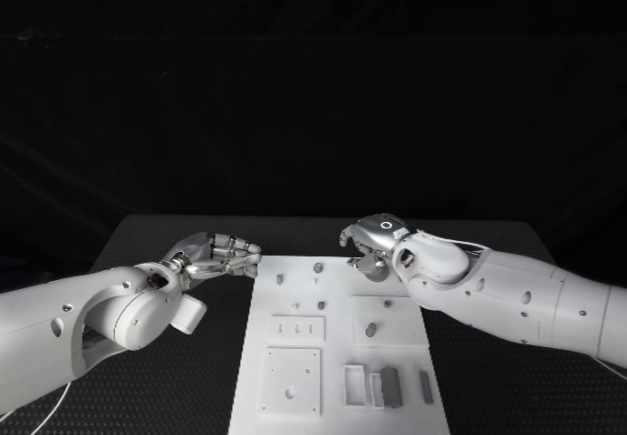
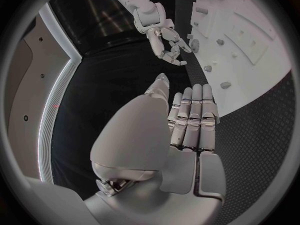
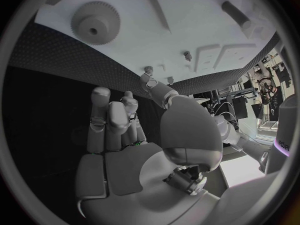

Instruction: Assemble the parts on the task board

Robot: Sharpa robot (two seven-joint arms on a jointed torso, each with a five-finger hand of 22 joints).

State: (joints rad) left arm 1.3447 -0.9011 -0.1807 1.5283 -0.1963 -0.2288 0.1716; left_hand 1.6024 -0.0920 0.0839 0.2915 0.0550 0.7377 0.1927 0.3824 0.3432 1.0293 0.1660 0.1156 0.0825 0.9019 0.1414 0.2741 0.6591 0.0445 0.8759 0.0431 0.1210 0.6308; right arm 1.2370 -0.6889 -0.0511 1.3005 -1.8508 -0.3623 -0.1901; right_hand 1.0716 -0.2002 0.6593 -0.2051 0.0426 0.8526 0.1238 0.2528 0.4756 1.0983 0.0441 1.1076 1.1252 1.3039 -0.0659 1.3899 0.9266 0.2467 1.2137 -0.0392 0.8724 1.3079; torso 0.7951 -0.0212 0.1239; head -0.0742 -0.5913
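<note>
The white rectangular task board point(image 1: 340, 353) fills the head view's lower centre, with small grey rigid parts point(image 1: 388, 384) at its bottom. They look light and slippery; pinch their long sides. Left hand point(image 1: 216, 255) and right hand point(image 1: 371, 243) hover empty, fingers loosely apart.

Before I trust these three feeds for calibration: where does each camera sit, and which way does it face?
Head view: on the head, looking down at the task board; both arms show.
Left wrist view: behind the left hand, facing the board's edge and the right hand.
Right wrist view: behind the right hand, facing a gear.
All share the board.
</note>
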